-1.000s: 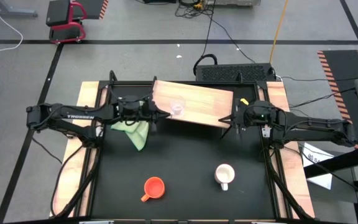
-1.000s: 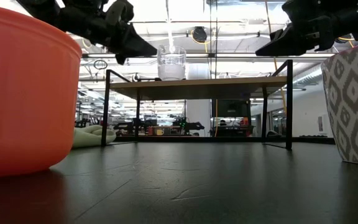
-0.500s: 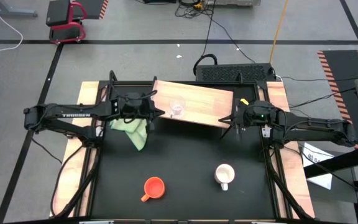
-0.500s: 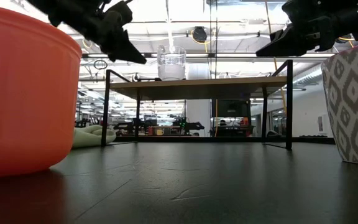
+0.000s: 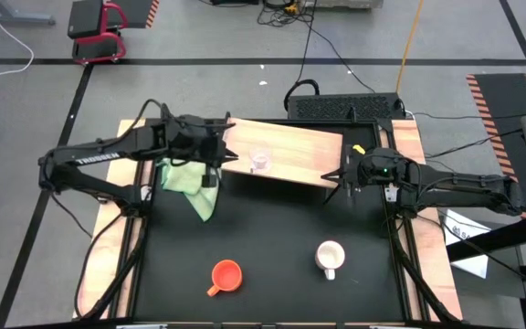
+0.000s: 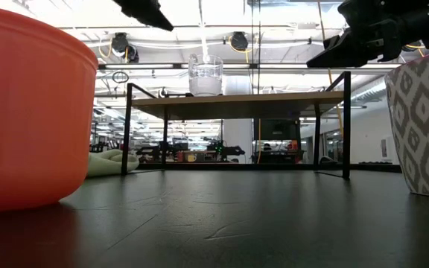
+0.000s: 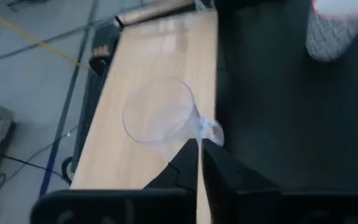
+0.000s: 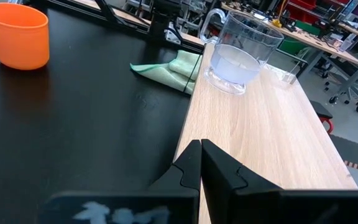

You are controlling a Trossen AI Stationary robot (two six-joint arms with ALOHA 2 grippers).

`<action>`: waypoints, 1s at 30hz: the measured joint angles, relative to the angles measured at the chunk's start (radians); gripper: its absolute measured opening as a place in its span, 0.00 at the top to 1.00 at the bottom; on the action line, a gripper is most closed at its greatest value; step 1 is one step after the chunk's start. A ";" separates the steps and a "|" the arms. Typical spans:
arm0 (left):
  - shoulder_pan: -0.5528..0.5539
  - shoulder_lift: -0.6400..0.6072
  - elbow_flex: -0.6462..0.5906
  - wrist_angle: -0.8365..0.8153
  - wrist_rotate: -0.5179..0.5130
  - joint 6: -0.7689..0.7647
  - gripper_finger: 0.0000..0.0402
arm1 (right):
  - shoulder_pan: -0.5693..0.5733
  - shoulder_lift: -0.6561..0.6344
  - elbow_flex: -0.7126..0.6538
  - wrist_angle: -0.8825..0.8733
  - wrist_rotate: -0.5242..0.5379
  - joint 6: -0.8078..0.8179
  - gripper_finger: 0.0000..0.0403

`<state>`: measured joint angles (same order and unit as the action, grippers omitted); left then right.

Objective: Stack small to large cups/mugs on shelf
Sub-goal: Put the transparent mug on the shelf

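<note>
The left pincer [image 5: 224,155] has lifted up and drawn back from the glass cup [image 5: 259,161]: a second ago its fingertips sat low and close against the cup's side at shelf height, and now the low view shows only the tip of that pincer [image 6: 146,10] near the top edge, well above the cup [image 6: 205,75]. Its fingers are nearly together with only a slit between them and hold nothing. The cup stands upright and alone on the shelf [image 5: 299,153], so I judge the first placement finished and the smallest vessel released. From the left pincer, the cup lies just ahead of and below the fingertips, near but clear of them, as the left wrist view confirms [image 7: 159,118]. The right pincer [image 5: 340,175] waits shut and empty at the other side of the shelf, with the cup well ahead of it across the board [image 8: 241,53]. The orange mug [image 5: 226,274] and the white mug [image 5: 330,257] are on the desk [image 5: 272,228], well apart from both pincers, and are probably next. A green cloth [image 5: 193,183] lies beneath the left arm.
</note>
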<state>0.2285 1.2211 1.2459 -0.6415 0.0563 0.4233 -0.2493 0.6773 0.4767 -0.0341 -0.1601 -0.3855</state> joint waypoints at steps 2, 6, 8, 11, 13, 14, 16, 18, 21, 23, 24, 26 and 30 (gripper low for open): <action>0.000 0.030 0.065 -0.048 0.003 0.048 0.99 | 0.000 0.000 0.000 0.000 0.000 0.000 1.00; 0.010 0.103 0.183 -0.182 0.005 0.136 0.99 | 0.000 0.000 0.000 0.000 -0.001 0.000 1.00; 0.016 0.146 0.234 -0.220 0.005 0.173 0.99 | 0.000 0.000 0.000 -0.001 -0.001 0.001 1.00; 0.020 0.195 0.296 -0.279 0.005 0.247 0.99 | 0.000 0.000 0.000 -0.001 -0.001 0.002 1.00; 0.020 0.226 0.324 -0.305 0.008 0.298 1.00 | 0.000 0.000 0.000 -0.001 -0.001 0.003 1.00; 0.020 0.242 0.337 -0.325 0.010 0.318 1.00 | 0.000 0.000 0.000 -0.002 -0.001 0.003 1.00; 0.020 0.270 0.370 -0.350 0.011 0.348 1.00 | 0.000 0.000 0.000 -0.003 -0.001 0.004 1.00; 0.020 0.289 0.406 -0.358 0.013 0.357 1.00 | 0.000 0.000 0.000 -0.003 -0.001 0.005 1.00; 0.020 0.314 0.443 -0.353 -0.005 0.368 0.99 | 0.000 0.000 0.000 -0.004 -0.002 0.005 1.00; 0.020 0.330 0.461 -0.347 -0.021 0.389 0.99 | 0.000 0.000 0.000 -0.004 -0.002 0.006 1.00; 0.023 0.338 0.470 -0.343 -0.029 0.396 0.99 | 0.000 0.000 0.000 -0.004 -0.002 0.007 1.00; 0.029 0.356 0.493 -0.335 -0.031 0.399 0.97 | 0.000 0.000 0.000 -0.007 -0.002 0.007 1.00; 0.041 0.383 0.514 -0.346 -0.031 0.388 0.90 | 0.000 0.000 0.000 -0.008 -0.002 0.014 1.00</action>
<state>0.2699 1.6041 1.7598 -0.9878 0.0254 0.8113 -0.2493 0.6770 0.4767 -0.0417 -0.1619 -0.3714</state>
